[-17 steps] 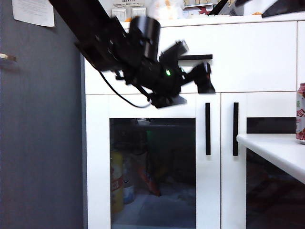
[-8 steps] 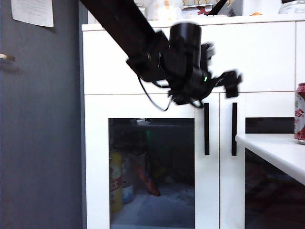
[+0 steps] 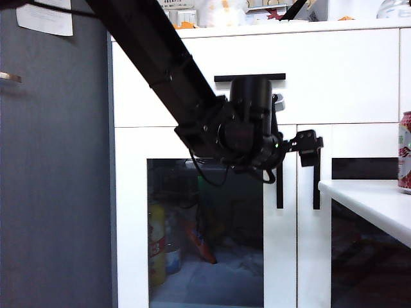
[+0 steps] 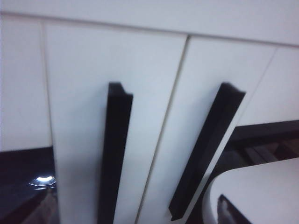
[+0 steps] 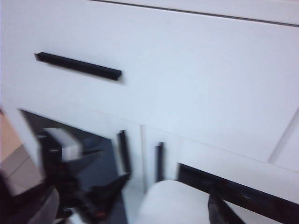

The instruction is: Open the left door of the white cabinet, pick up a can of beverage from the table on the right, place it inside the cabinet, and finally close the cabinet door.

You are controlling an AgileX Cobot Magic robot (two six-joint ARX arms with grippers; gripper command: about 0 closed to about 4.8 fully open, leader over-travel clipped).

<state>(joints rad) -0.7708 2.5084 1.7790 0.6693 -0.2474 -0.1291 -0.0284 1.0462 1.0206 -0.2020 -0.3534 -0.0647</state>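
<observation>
The white cabinet [image 3: 334, 77] fills the exterior view, and its left door [image 3: 131, 212] is shut. My left gripper [image 3: 298, 146] hangs open in front of the tops of the two vertical black handles. In the left wrist view the left door's handle [image 4: 115, 154] lies between my left gripper's [image 4: 133, 211] spread fingers, with no contact showing. The red can of beverage [image 3: 405, 153] stands upright on the table [image 3: 369, 196] at the right edge. My right gripper [image 5: 135, 214] is open and empty over the table corner [image 5: 173, 200], short of the cabinet.
The twin right door's handle [image 3: 316, 173] runs close beside the left door's handle. A wide drawer with a horizontal black handle [image 3: 250, 77] sits above the doors. Bottles and packets [image 3: 168, 240] show behind the left door's glass. A grey wall [image 3: 54, 179] stands on the left.
My left arm has swung right and down, from in front of the drawer to the tops of the door handles. The door stays shut and the can has not moved.
</observation>
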